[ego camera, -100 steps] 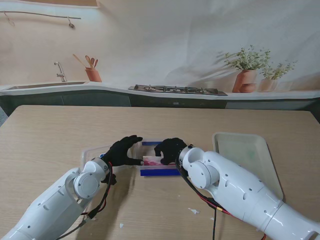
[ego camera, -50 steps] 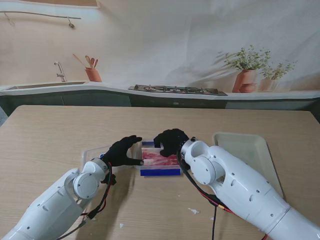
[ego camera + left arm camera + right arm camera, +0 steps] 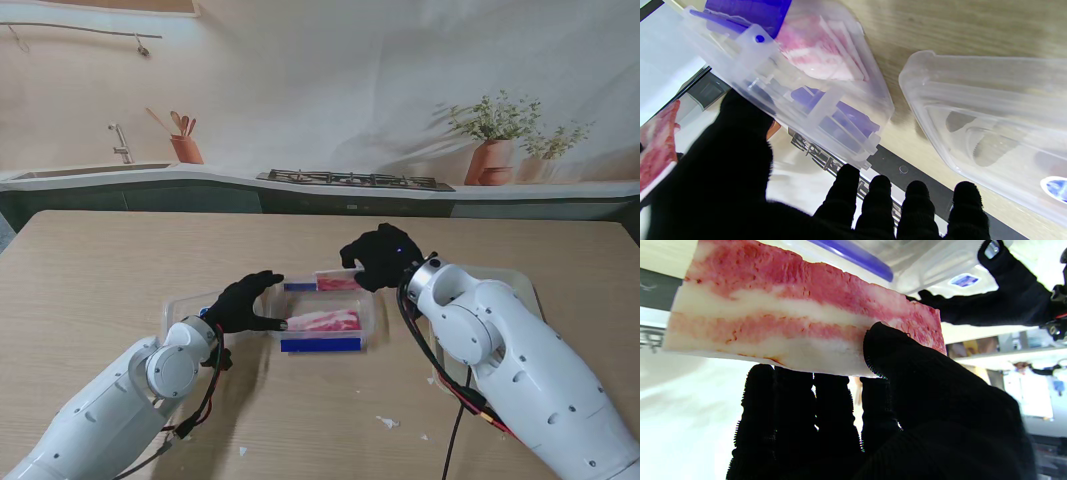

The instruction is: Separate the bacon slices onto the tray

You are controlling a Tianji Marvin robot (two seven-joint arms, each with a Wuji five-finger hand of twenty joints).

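A clear container (image 3: 368,318) with blue clips sits mid-table, and bacon slices (image 3: 322,321) lie inside it. My left hand (image 3: 245,303) rests open at its left end; the left wrist view shows the container (image 3: 826,100) and the bacon (image 3: 813,56). My right hand (image 3: 378,257) is raised over the container's far right corner, pinching one bacon slice (image 3: 338,283). In the right wrist view the thumb (image 3: 887,350) presses that slice (image 3: 790,320) against the fingers. The pale tray (image 3: 522,285) lies to the right, mostly hidden by my right arm.
The container's clear lid (image 3: 185,305) lies upturned just left of the container, also in the left wrist view as the lid (image 3: 990,110). Small white scraps (image 3: 387,422) dot the table nearer to me. A counter with sink and hob runs behind the table.
My right hand has lifted out of the container with one bacon slice, moving up and to the right toward the tray. The left hand and container have stayed put.
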